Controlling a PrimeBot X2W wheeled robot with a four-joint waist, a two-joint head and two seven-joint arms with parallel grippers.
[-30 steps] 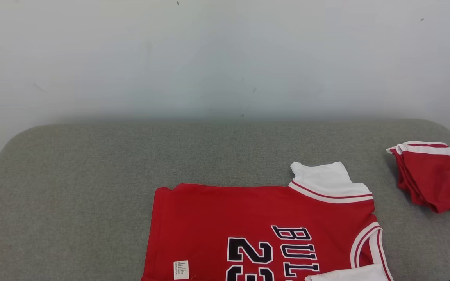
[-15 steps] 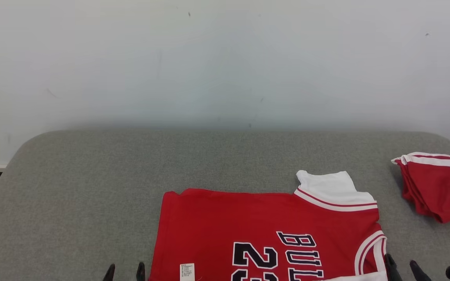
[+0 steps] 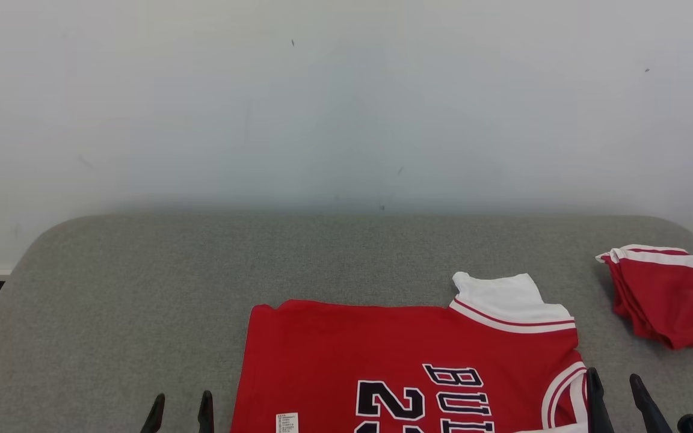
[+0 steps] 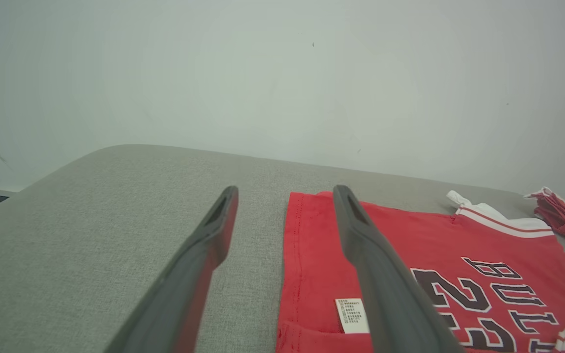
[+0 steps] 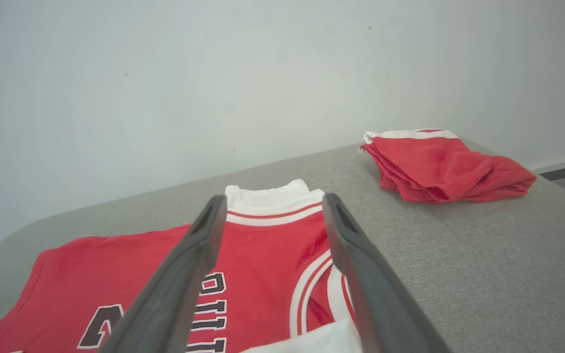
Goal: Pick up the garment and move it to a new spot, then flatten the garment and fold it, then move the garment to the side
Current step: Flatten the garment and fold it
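The garment (image 3: 406,355) is a red jersey with white trim and black lettering, lying flat on the grey padded surface (image 3: 142,288) near its front. My left gripper (image 3: 181,406) is open with nothing between its fingers, just left of the jersey's hem edge. In the left wrist view, the left gripper (image 4: 286,192) straddles that hem edge of the jersey (image 4: 420,235). My right gripper (image 3: 613,382) is open and empty at the jersey's neck side. From the right wrist, the right gripper (image 5: 272,200) hovers above the jersey (image 5: 115,260), near its white trim.
A second red piece with a white band (image 3: 662,294) lies folded at the far right of the surface, also seen as the folded red piece (image 5: 439,162) in the right wrist view. A pale wall (image 3: 346,108) stands behind. Bare grey padding stretches left of the jersey.
The head camera has shifted, so the whole scene sits lower in the picture. Both grippers' fingertips have risen into the bottom edge of the head view, open throughout.
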